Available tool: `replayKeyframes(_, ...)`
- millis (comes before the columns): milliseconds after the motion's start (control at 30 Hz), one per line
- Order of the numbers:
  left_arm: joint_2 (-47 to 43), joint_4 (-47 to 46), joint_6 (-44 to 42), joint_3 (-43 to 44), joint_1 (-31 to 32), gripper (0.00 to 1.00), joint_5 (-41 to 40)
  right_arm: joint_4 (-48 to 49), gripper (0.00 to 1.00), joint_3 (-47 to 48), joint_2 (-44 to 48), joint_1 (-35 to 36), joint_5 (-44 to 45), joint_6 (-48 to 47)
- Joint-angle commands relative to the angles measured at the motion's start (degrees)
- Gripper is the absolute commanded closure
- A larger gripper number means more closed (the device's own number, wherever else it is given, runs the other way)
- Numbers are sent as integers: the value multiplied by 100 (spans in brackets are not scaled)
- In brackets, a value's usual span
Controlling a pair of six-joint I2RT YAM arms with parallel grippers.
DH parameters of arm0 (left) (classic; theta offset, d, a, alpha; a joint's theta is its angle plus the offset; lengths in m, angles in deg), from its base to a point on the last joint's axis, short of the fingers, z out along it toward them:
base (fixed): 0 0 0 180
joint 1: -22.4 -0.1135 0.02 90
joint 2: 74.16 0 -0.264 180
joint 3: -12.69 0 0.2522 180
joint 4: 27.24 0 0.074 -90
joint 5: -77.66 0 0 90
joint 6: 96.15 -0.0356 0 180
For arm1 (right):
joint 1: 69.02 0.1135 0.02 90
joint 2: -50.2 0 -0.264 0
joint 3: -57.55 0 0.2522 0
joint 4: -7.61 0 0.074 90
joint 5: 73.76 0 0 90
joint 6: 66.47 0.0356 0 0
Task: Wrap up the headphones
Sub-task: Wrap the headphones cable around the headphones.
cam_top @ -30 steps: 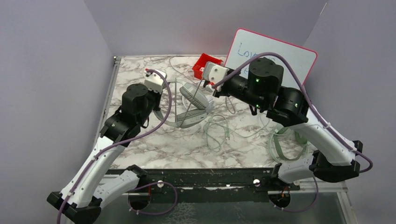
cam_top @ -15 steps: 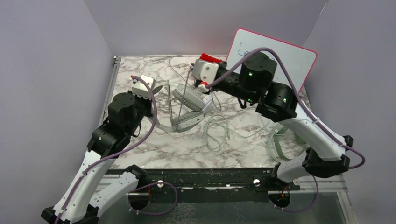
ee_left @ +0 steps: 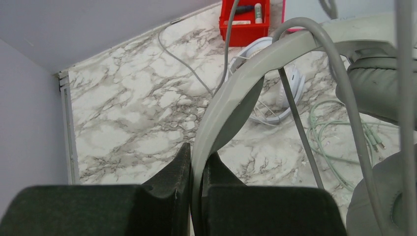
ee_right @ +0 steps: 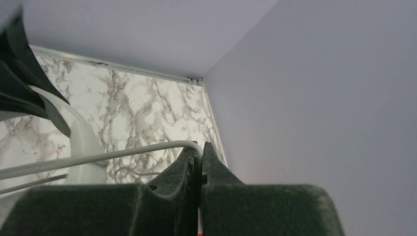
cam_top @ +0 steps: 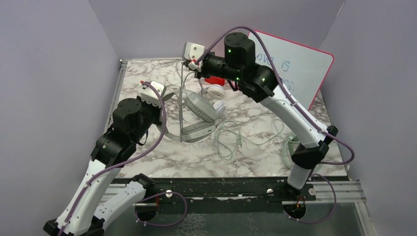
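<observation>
The grey-green headphones (cam_top: 199, 105) are tilted up off the marble table, cups at centre. My left gripper (cam_top: 166, 97) is shut on their headband (ee_left: 236, 88), which runs between its fingertips (ee_left: 199, 155) in the left wrist view. My right gripper (cam_top: 186, 61) is raised near the back wall, shut on the thin grey cable (ee_right: 98, 157). That cable (cam_top: 181, 103) hangs taut and nearly straight down in front of the cups. In the right wrist view the cable bends over into my right gripper (ee_right: 201, 147).
A white pair of headphones (cam_top: 215, 93) lies behind the grey-green ones, beside a red box (cam_top: 214, 79). A whiteboard (cam_top: 295, 66) leans at the back right. Loose mint cables (cam_top: 228, 137) sprawl at centre, and another mint pair (cam_top: 295, 152) lies at the right edge.
My right arm has swung left and toward the back wall, drawing the cable taut. My left arm shifted left with the headband a second ago, and is still moving a little.
</observation>
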Motion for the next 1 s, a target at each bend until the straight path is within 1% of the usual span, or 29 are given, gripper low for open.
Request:
replayKeyframes(0,-279,231,-292,11,19,100,617,1100,100,144,28,-508,-753,364)
replayKeyframes(100,-403,167,-287,103,19,100,734,1154,97,53,-85,-666,-1162,641)
replayKeyframes(233,-640,11,-251,286,19,100,901,1548,95,-308,-158,-1151,-2144,1334)
replayKeyframes(367,-570,-9,-129,574,19,100,1415,1302,94,-18,-520,-1197,-3066,1725)
replayKeyframes(467,-539,-153,10,768,19,100,1560,1476,92,-173,-641,-1197,-3492,2081)
replayKeyframes(567,-515,-352,147,990,19,100,1626,1872,92,-587,-666,-1199,-3784,2543)
replayKeyframes(633,-393,-408,317,1246,19,100,1425,2229,91,-895,-659,-1192,-3957,2944)
replayKeyframes(733,-110,-447,787,1677,19,100,1106,2762,91,-1292,-718,-1199,-4126,3698)
replayKeyframes(833,90,-495,1192,1984,19,100,956,3354,88,-1472,-867,-1199,-4261,4581)
replayKeyframes(967,214,-607,1520,2213,19,100,1056,4096,81,-1697,-1004,-1208,-4452,5559)
